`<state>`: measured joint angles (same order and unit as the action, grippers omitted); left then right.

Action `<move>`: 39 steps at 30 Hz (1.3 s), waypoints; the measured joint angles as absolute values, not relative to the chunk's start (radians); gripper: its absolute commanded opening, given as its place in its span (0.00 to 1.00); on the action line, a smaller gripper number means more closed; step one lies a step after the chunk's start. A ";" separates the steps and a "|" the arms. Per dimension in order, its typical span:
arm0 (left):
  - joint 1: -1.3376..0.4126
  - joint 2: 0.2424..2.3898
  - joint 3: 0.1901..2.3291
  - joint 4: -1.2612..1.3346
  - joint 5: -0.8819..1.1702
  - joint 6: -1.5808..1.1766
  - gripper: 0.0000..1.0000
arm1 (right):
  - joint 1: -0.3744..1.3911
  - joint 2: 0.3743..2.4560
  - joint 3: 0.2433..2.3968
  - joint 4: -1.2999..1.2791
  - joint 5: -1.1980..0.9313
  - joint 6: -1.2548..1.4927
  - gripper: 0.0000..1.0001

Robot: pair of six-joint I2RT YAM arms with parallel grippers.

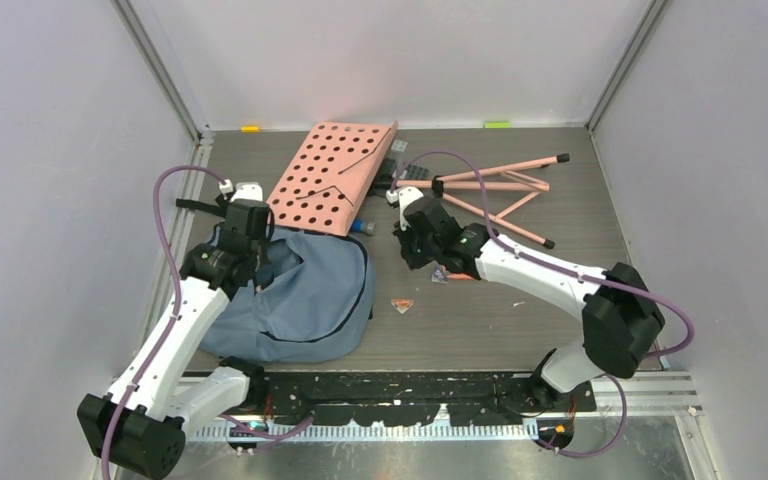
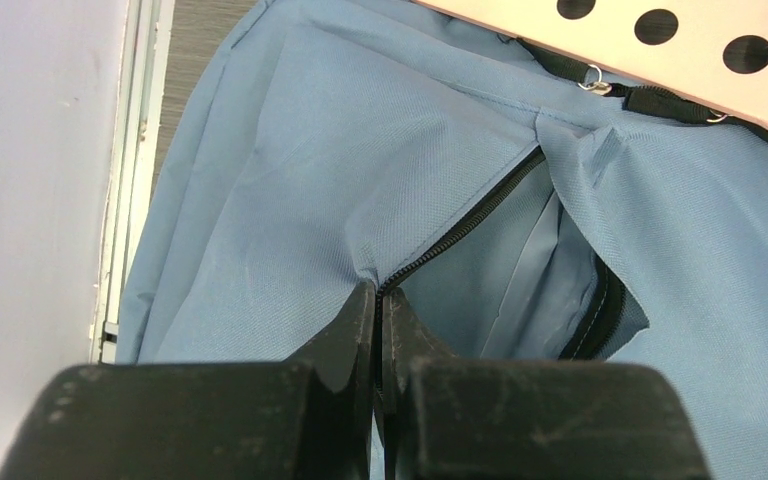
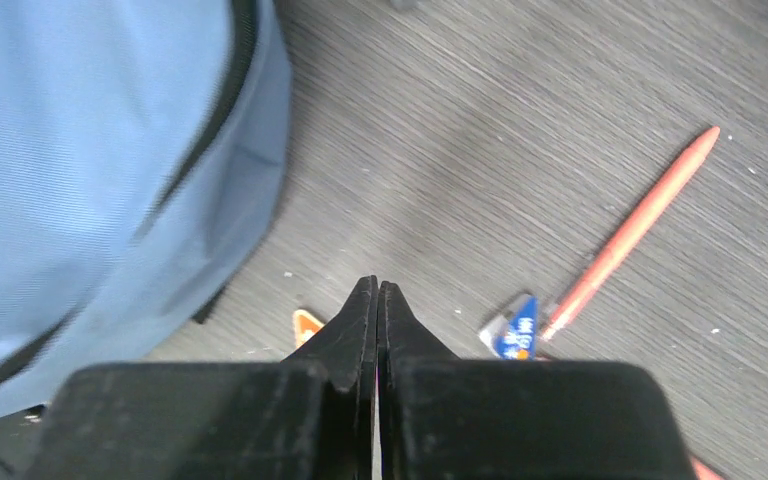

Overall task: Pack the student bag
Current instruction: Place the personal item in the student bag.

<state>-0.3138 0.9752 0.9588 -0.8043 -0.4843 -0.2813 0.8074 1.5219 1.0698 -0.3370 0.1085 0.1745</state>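
Toward the near left corner of the tabletop [image 1: 520,320] lies the student bag [image 1: 300,300], a slumped blue-grey shape. Its far end is tucked under the pink perforated board [image 1: 330,175], which lies by the far edge. The left gripper [image 2: 375,295] is over the bag's far left part. Its jaws are pressed together on the fabric beside the black zip [image 2: 480,215], which puckers at the fingertips, and beyond them the zip gapes onto the lining. The right gripper [image 3: 377,290] hangs over the bare middle of the tabletop, just right of the bag, with its jaws clenched together on nothing. An orange pen [image 3: 630,230], a small blue-and-white packet [image 3: 518,328] and a small orange triangle [image 1: 401,305] lie beneath it. A pink folding stand [image 1: 500,190] lies toward the far right corner.
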 measured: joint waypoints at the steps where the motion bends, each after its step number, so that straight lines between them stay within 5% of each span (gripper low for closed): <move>1: -0.314 0.975 0.959 -0.804 -0.480 -0.281 0.00 | 0.817 1.507 1.074 -0.337 0.106 0.187 0.01; 7: -0.314 0.975 0.959 -0.804 -0.470 -0.281 0.00 | 0.928 1.502 1.193 -0.333 0.128 0.224 0.03; 16: -0.314 0.978 0.959 -0.804 -0.460 -0.280 0.00 | 0.933 1.530 1.220 -0.373 0.405 0.330 0.56; 18: -0.314 0.979 0.959 -0.804 -0.459 -0.281 0.00 | 0.915 1.530 1.191 -0.398 0.458 0.377 0.61; 28: -0.314 0.984 0.959 -0.804 -0.451 -0.280 0.00 | 0.866 1.532 0.979 -0.474 0.528 0.454 0.53; 39: -0.314 0.989 0.959 -0.803 -0.448 -0.281 0.00 | 0.851 1.694 1.007 -0.477 0.492 0.332 0.39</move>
<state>-0.3138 0.9894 0.9588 -0.8032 -0.4480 -0.2806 0.8509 1.6943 1.0065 -0.4770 0.4919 0.3317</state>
